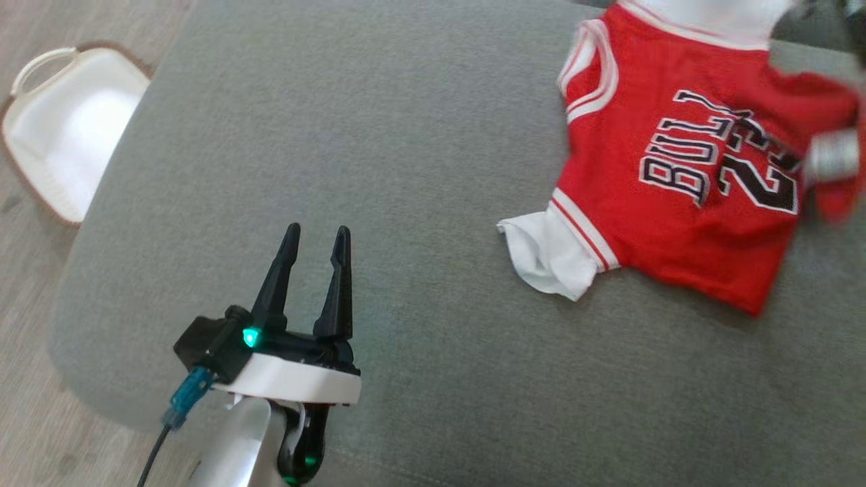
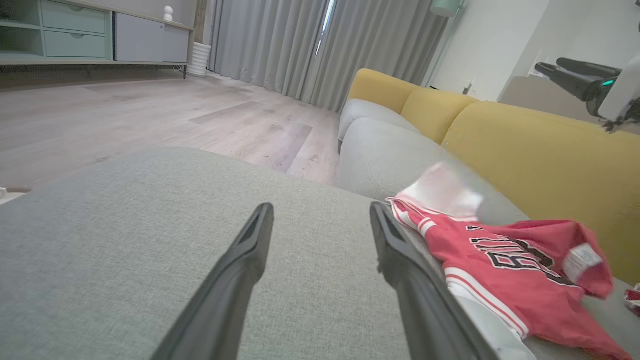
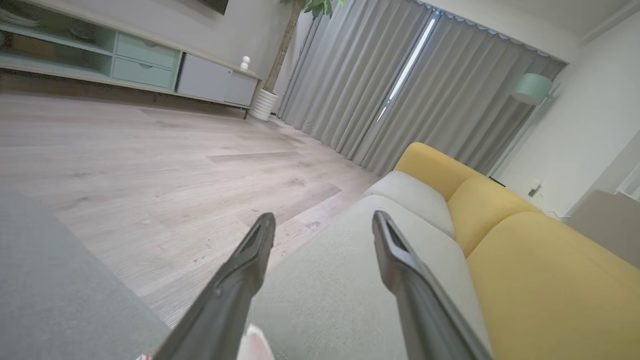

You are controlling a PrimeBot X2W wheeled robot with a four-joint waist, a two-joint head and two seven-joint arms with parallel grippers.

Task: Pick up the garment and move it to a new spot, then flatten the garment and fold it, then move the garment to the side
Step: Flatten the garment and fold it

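The garment (image 1: 683,169) is a red jersey with black lettering and white sleeves. It lies on the grey cushion (image 1: 406,169) at the upper right of the head view, its right edge flipped over and blurred. My left gripper (image 1: 318,233) is open at the lower left, well apart from the garment (image 2: 505,260), with nothing between its fingers. In the right wrist view my right gripper (image 3: 324,220) stands open above the cushion, and a pale pink blur of cloth (image 3: 255,345) shows at the bottom edge. That gripper (image 2: 549,65) also hangs high above the garment in the left wrist view.
A white basket (image 1: 61,128) with a brown rim sits on the wood floor left of the cushion. The yellow sofa back (image 2: 540,150) runs behind the garment. The cushion's rounded edge falls away at the left and front.
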